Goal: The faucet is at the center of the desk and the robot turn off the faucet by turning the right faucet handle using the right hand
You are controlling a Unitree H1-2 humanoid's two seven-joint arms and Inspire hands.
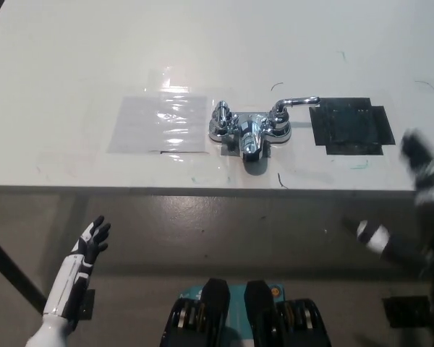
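A chrome faucet (249,130) stands at the middle of the white desk (72,65), its spout pointing toward me. Its right handle (295,103) is a lever that sticks out to the right, over the edge of a black patch. The left handle (221,117) is short and lies over the base. My black right hand (418,195) is blurred at the right edge, at the desk's front edge, well apart from the faucet, with its fingers spread. My white left hand (90,242) rests low at the lower left, below the desk edge, fingers apart and holding nothing.
A clear plastic sheet (159,123) lies flat on the desk left of the faucet. A black taped patch (351,126) lies to its right. The desk's front edge runs across the picture at mid height, with grey floor below it.
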